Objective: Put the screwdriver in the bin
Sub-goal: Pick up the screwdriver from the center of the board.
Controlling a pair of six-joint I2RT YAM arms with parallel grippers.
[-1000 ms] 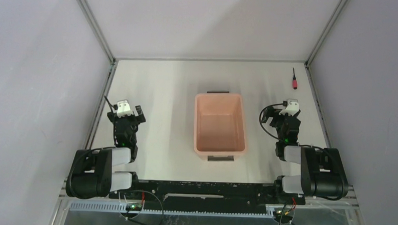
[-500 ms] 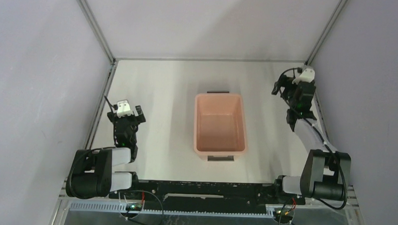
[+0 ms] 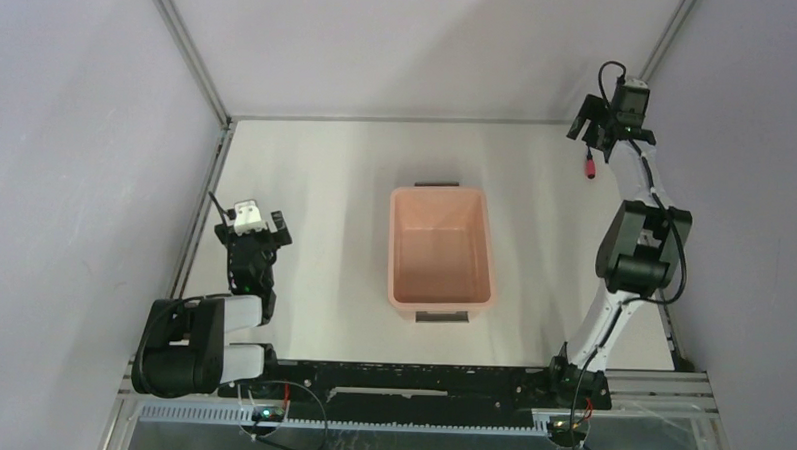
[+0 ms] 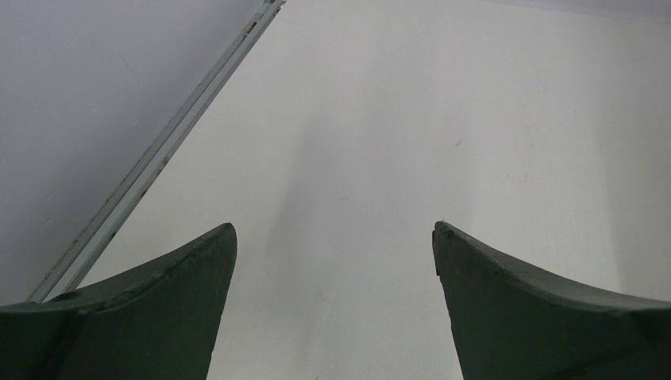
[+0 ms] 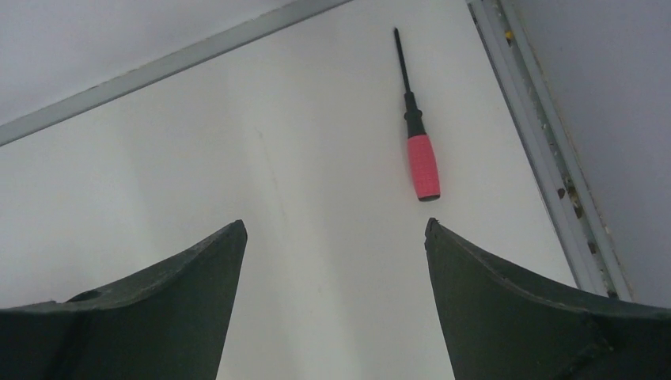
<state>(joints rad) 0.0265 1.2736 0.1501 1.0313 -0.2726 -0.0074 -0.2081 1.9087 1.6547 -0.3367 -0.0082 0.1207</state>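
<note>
The screwdriver (image 5: 422, 162) has a red handle and a black shaft and lies on the white table in the far right corner, shaft pointing away. In the top view only its red handle (image 3: 588, 172) shows below my right gripper (image 3: 596, 132). My right gripper (image 5: 335, 229) is open and empty, raised above the table, with the screwdriver ahead and a little to the right of its fingers. The salmon-pink bin (image 3: 440, 256) stands empty at the table's middle. My left gripper (image 3: 252, 230) is open and empty at the near left, and the left wrist view (image 4: 335, 229) shows only bare table under it.
A metal rail (image 5: 546, 150) and the grey side wall run just right of the screwdriver. The back wall rail (image 5: 174, 59) lies beyond it. The left side rail (image 4: 158, 154) is close to my left gripper.
My right arm has stretched from beside the bin out to the far right corner, over the screwdriver. The left arm, the bin and the screwdriver have not moved.
</note>
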